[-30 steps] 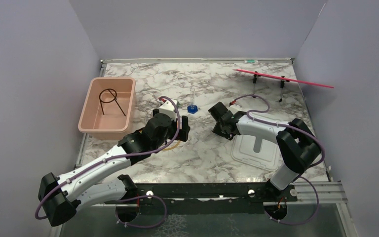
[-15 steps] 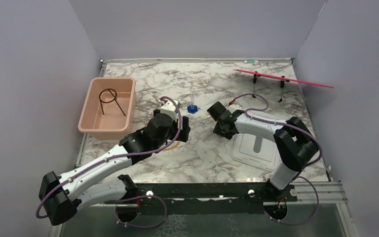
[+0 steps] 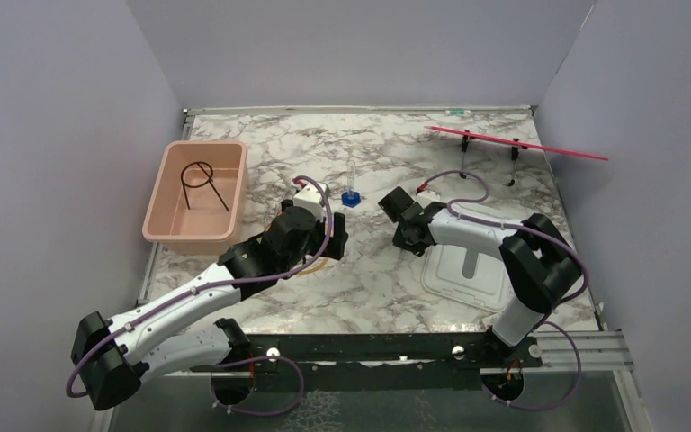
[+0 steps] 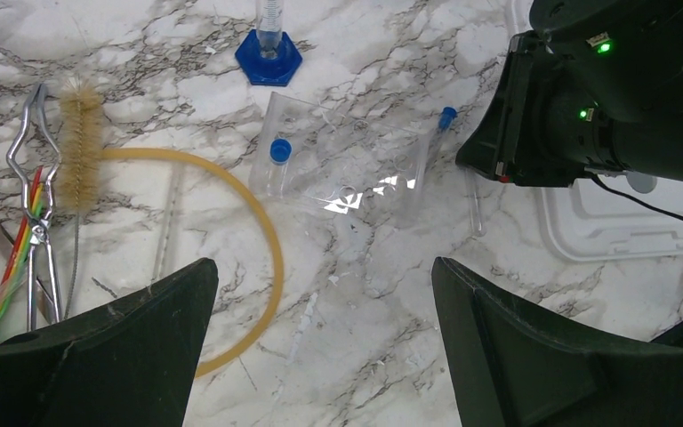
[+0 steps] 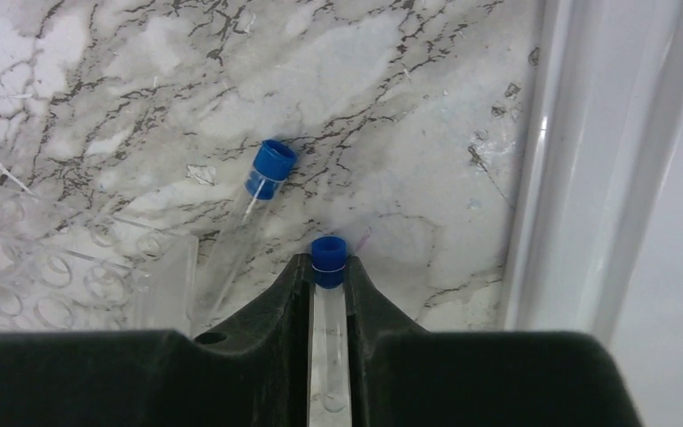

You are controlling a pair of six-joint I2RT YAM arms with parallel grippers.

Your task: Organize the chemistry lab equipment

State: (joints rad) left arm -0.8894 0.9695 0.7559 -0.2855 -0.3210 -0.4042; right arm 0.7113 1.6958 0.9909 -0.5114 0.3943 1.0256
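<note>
**One tube gripped, lift to come**

Two tubes show in the right wrist view. The right gripper (image 5: 329,271) has closed down narrow on one tube (image 5: 328,347). The clear body runs back between the fingers and the blue cap pokes out just past the tips. The gripper sits low over the table (image 5: 391,80); I cannot tell whether the tube is off the marble. The second tube (image 5: 251,209) lies just left of the held one, its lower end by the clear rack (image 5: 53,294). The lid (image 5: 587,142) rim is close on the right.

The left gripper (image 4: 320,356) is spread wide with nothing in it. It hovers over the tubing (image 4: 262,240), with the tongs (image 4: 31,169) and brush (image 4: 80,142) to one side and the vial (image 4: 269,49) upright beyond. The ring (image 3: 200,180) lies in the tub (image 3: 189,239).

Step in hand, as I judge it: raise the tube and carry it to its place. Rack or tub, I cannot say which.

Notes for doing it well:
- Lift straight up before any sideways travel, since the second tube and rack sit near enough to be nudged.
- The tube is smooth and round, so it may slide lengthwise or roll in the fingers. Keep it level and move slowly.
- Do not squeeze harder; the wall looks thin.
- The left arm sits near across the pile, so route clear of it.
</note>
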